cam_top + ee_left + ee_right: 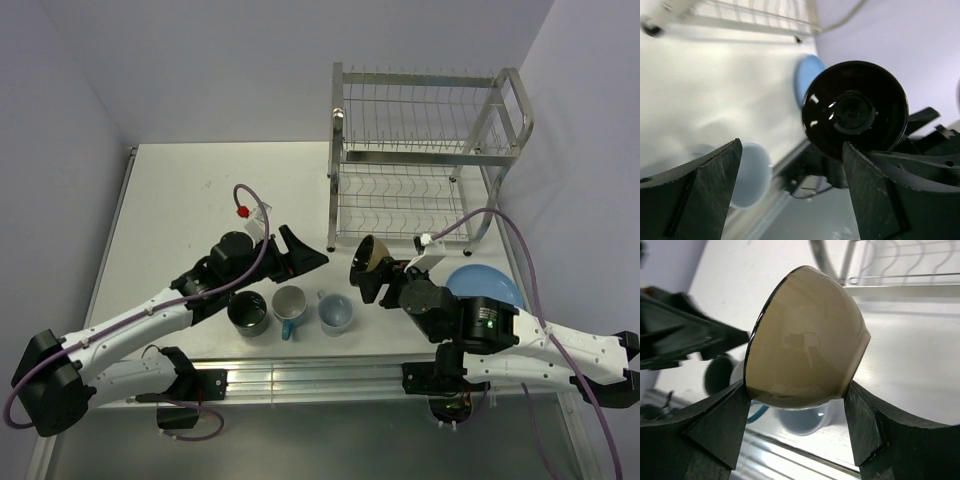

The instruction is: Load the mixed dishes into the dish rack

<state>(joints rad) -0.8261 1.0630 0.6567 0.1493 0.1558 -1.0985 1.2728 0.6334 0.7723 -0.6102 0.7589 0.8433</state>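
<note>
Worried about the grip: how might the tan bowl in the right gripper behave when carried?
The bowl looks glossy and rounded, so it may slip in the right gripper. It seems rigid, probably ceramic, so a drop could chip it.

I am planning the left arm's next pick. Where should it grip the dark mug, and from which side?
Probably the rim wall on its left, from above: the dark mug stands upright, mouth up, so one finger fits inside, and the white mug crowds its right.

White tabletop (190, 190), plain pale lilac walls (200, 60) on three sides, metal rail (310, 372) along near edge
</note>
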